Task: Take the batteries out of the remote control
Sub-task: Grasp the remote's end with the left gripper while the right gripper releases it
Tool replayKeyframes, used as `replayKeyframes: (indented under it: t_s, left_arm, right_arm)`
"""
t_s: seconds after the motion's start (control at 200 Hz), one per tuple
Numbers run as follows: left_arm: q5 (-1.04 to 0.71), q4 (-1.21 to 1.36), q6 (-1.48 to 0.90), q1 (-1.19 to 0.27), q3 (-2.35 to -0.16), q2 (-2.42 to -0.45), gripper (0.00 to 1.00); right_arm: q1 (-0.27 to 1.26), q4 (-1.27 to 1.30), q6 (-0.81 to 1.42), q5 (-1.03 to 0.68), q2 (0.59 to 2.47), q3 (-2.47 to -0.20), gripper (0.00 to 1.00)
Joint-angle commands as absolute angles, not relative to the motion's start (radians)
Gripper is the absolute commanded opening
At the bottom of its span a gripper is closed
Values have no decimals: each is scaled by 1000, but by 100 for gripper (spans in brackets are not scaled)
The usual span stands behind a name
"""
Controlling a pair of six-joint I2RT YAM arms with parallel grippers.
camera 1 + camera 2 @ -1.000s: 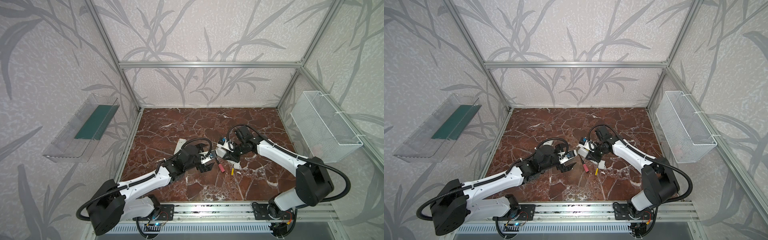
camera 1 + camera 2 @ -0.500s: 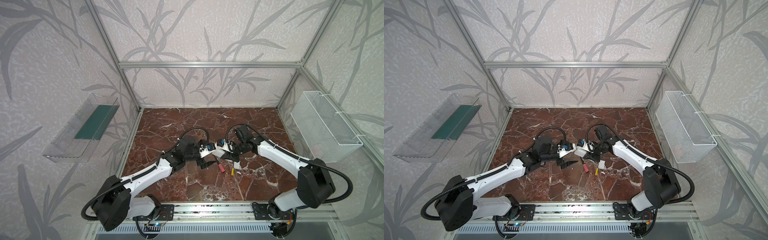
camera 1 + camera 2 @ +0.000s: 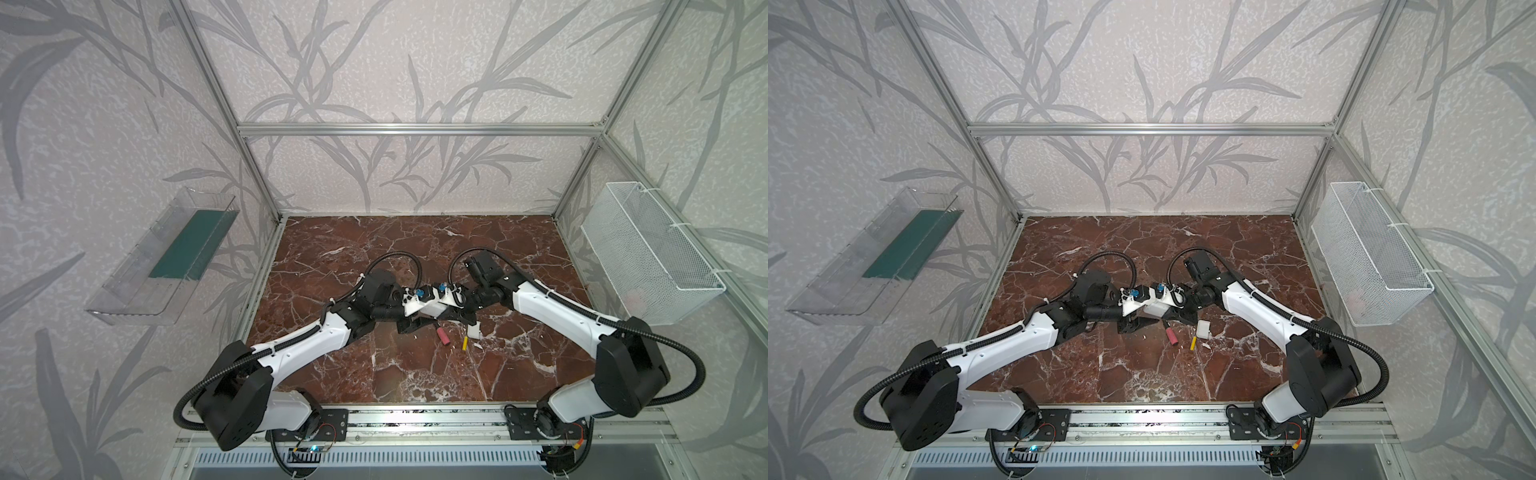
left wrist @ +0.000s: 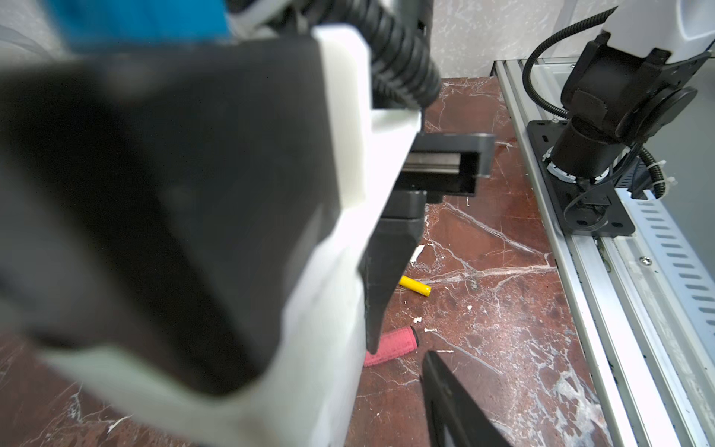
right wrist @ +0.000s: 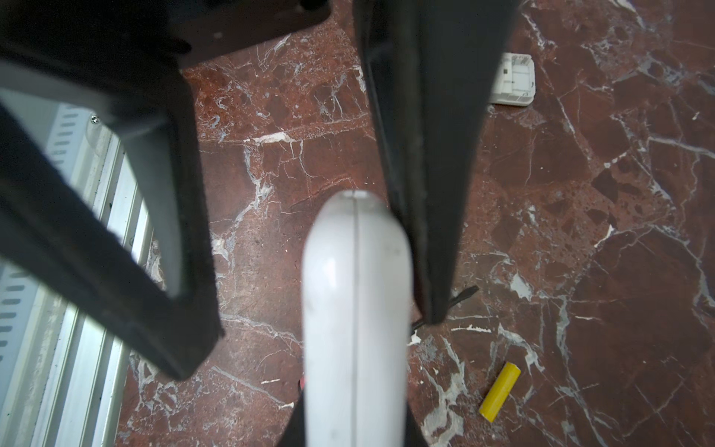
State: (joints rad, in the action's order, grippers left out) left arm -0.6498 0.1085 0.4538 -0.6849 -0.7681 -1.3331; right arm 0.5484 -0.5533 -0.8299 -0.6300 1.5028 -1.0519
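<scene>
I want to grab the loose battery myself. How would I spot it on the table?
Look at the red-brown marble table, near its middle, where small things lie together. The battery is the short stick beside the pink-handled screwdriver and the white cover. It is the only yellow one.

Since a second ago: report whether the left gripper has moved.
Yes. The left gripper has shifted only a little, turning and closing its jaws beside the remote control in the right gripper.
</scene>
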Motion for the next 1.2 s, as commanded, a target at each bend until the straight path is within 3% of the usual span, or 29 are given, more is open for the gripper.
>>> replayKeyframes:
  t_s: [0.0,0.16,0.385,0.495,0.54,0.77,1.195]
  left_arm:
    - [-673,113,472,-681,-761,-1333,51]
    - [-674,99,480,-681,-758,-1329,26]
    - [-665,83,483,-681,-761,-1322,20]
    - [-665,53,494,-681,-770,-1316,7]
    - [-664,36,499,-681,-777,-1316,0]
    - [-660,-24,494,-672,-793,-1311,0]
    - [-633,108,377,-615,-711,-1248,0]
  right_arm:
    - [554,-575,-854,-653,1471,-1087,0]
    - [555,-570,-856,-663,1463,-1091,0]
    - [556,-564,-854,-680,1454,-1095,0]
    - [555,-557,-848,-674,1454,-1096,0]
    - [555,-549,-835,-666,1455,-1095,5]
    - [555,-508,-759,-625,1475,-1094,28]
    - [541,-439,-675,-553,1444,-1056,50]
